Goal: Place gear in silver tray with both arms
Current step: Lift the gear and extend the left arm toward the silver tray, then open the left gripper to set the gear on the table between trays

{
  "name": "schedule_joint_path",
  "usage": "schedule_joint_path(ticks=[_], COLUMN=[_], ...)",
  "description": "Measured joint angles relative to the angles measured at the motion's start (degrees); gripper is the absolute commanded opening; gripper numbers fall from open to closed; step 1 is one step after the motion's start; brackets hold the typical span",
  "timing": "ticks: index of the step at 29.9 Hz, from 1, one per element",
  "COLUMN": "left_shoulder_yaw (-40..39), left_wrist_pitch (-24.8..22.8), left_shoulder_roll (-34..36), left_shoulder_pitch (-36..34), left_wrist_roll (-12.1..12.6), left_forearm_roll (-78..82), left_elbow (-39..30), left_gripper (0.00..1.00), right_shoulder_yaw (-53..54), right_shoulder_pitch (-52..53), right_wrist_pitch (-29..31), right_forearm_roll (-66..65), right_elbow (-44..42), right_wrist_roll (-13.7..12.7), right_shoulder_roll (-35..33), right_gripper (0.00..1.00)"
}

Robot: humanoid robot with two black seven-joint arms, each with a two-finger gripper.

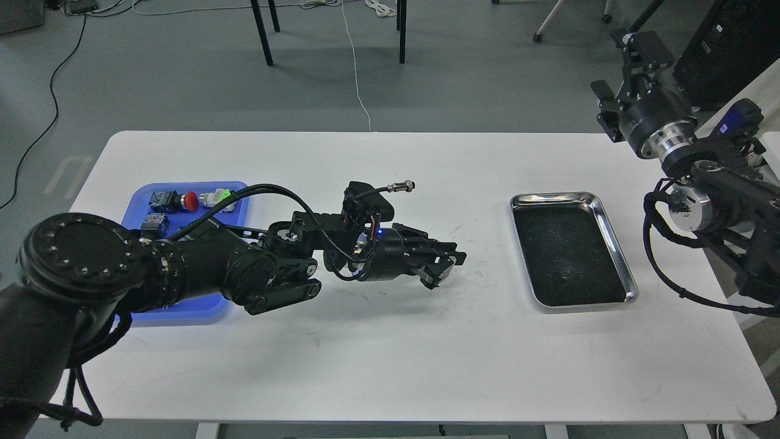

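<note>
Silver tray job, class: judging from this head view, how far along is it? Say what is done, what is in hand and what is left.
Done: nothing yet; the silver tray holds no parts. In hand: the left tool is over the table between the blue tray and the silver tray, but whether it grips anything cannot be told. The right tool is raised, away from the table. Left: the placing itself.
</note>
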Motion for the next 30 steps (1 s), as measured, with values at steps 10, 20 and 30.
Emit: schedule_joint_path(ticks=[10, 20, 30], left_shoulder_yaw=[0.8, -2.0, -4.7], left_wrist_pitch=[0.3, 3.6, 4.5], left_shoulder_roll=[-0.1, -0.1, -0.1], left_shoulder_pitch=[2.7, 5.5, 7.4], left_wrist_roll=[0.0, 0.0, 0.0], left_forearm_roll=[-0.5, -0.6, -1.0], left_elbow=[4.7, 4.3, -0.1], left_gripper=[0.10, 0.10, 0.11], right_shoulder_yaw=[-0.6, -1.2, -1.4], right_shoulder_pitch=[-0.2, -0.6, -0.5], right_wrist_pitch=[0.2, 0.5, 0.8], right_forearm_roll=[0.0, -0.1, -0.4], right_elbow=[-1.7, -3.1, -3.2], right_wrist_roll=[0.0, -0.1, -0.1], right_shoulder_roll=[0.0, 0.8, 0.9], right_gripper=[0.94, 0.94, 0.94])
